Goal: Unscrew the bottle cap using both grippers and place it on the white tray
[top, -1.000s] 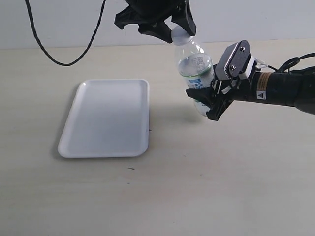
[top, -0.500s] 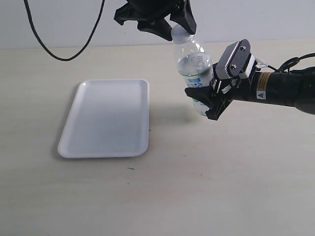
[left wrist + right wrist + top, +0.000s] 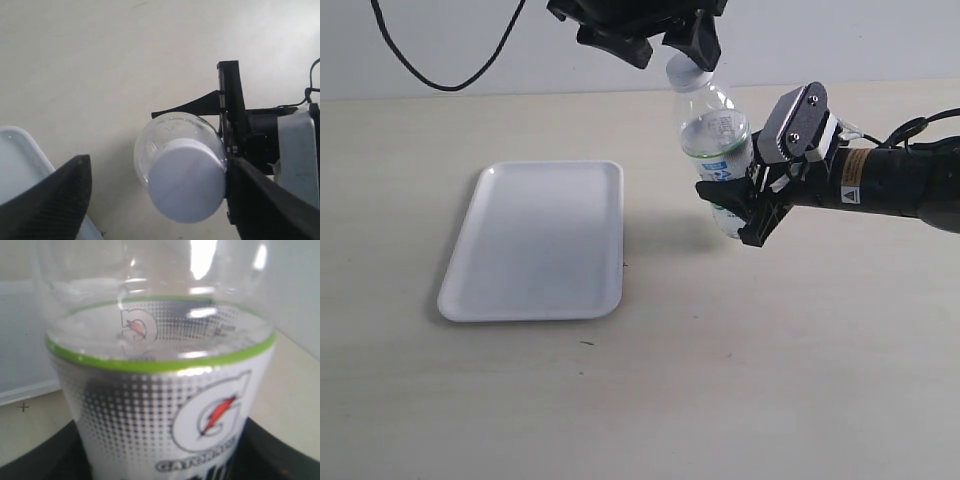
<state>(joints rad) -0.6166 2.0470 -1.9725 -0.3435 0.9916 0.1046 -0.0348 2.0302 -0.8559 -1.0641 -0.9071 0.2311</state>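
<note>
The clear bottle (image 3: 716,135) is held off the table, leaning left, with my right gripper (image 3: 736,212) shut on its labelled lower body (image 3: 160,390). The white bottle cap (image 3: 682,72) sits on its neck. My left gripper (image 3: 665,45) hangs over the cap with its jaws open. In the left wrist view the cap (image 3: 187,180) lies between two spread black fingers: one finger (image 3: 265,200) touches the cap's side, the other (image 3: 55,200) stands well apart. The white tray (image 3: 535,240) lies flat on the table left of the bottle, with nothing in it.
A black cable (image 3: 440,75) loops down at the back left over the table's far edge. The right arm (image 3: 890,180) stretches in from the right, with a grey plate (image 3: 798,122) on it. The beige table (image 3: 640,400) carries only the tray.
My left gripper has turned a little and its fingers have spread off the cap. The bottle and the right gripper have stayed where they were.
</note>
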